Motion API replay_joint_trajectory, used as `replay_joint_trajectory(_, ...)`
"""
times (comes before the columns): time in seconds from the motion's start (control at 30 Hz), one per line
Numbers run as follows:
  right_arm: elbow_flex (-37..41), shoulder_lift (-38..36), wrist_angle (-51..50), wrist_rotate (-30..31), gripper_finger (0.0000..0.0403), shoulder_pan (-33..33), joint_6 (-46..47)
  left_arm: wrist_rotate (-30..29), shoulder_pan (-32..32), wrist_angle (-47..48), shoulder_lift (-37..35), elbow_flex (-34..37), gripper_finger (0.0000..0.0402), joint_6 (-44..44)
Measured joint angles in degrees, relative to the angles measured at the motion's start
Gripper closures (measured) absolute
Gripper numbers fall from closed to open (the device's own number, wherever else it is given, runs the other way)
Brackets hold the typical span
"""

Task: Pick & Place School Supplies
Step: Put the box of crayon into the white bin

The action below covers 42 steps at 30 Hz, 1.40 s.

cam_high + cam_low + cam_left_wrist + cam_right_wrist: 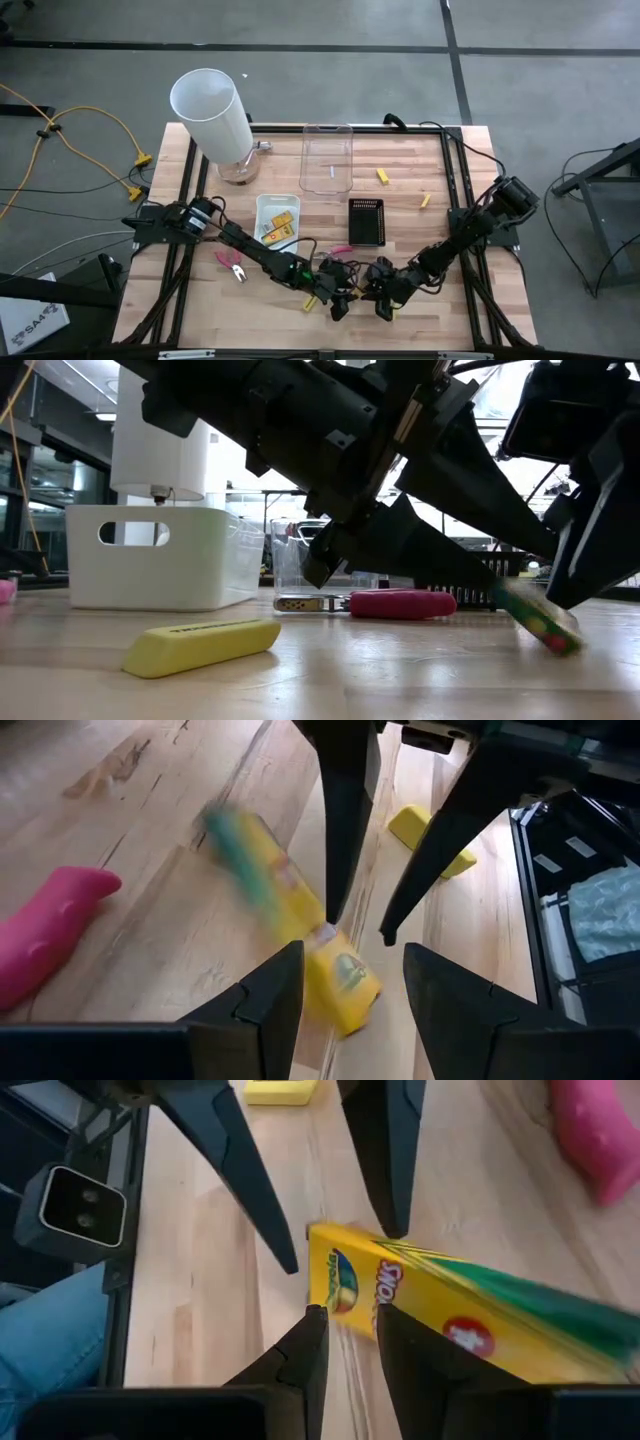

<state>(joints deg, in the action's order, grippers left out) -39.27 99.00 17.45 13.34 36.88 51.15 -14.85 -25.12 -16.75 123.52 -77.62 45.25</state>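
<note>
A flat yellow crayon pack [300,920] [420,1300] with a red mark sits tilted and blurred [540,618] near the table's near edge. My left gripper [352,948] [338,305] is open, its fingers standing either side of the pack's nearer end. My right gripper [350,1312] [383,300] faces it, narrowly open, at the same end. One pink-handled tool [400,603] [342,248] lies just beyond them and another [232,263] lies to the left. A yellow stub [200,645] [310,300] lies flat beside the left gripper. My right gripper touches the crayon pack at its end [335,945] with one fingertip [328,915], coming slanting down from the table's right. The other fingertip [388,932] stands off beside the pack's edge. The pack is tilted with its far end low. Whether my left gripper touches it, I cannot tell.
A white tray [262,215] holds yellow packs. A black tray [366,222], a clear tray [327,160] and a tall white cylinder [212,115] stand farther back. Two yellow stubs [382,177] [425,201] lie on the right. A person's leg in jeans [50,1340] shows beyond the table's edge.
</note>
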Motion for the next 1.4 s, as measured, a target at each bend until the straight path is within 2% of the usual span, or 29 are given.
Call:
replay_joint_trajectory(0.3,0.01,0.0,-0.01,-0.07,0.0321,-0.26,-0.02,1.05,0.11,-1.34,3.0,0.02,0.0233,0.72)
replay_joint_trajectory(0.47,0.02,0.0,0.11,-0.26,0.0321,0.22,0.13,-0.29,0.22,-2.46,3.3,-0.02,0.0233,0.09)
replay_joint_trajectory(0.67,0.02,-0.04,-0.66,-4.22,0.0321,0.38,2.73,-0.25,0.22,-2.97,3.34,-0.02,0.0233,-0.21)
replay_joint_trajectory(0.97,0.02,-0.07,-0.87,-6.3,0.0321,0.96,7.39,1.17,0.3,-3.2,3.34,-0.02,0.0233,-0.21)
replay_joint_trajectory(1.4,-0.07,-0.15,-6.66,-1.25,0.0321,1.14,14.23,3.6,1.11,-0.96,3.3,-0.13,0.0233,-0.92)
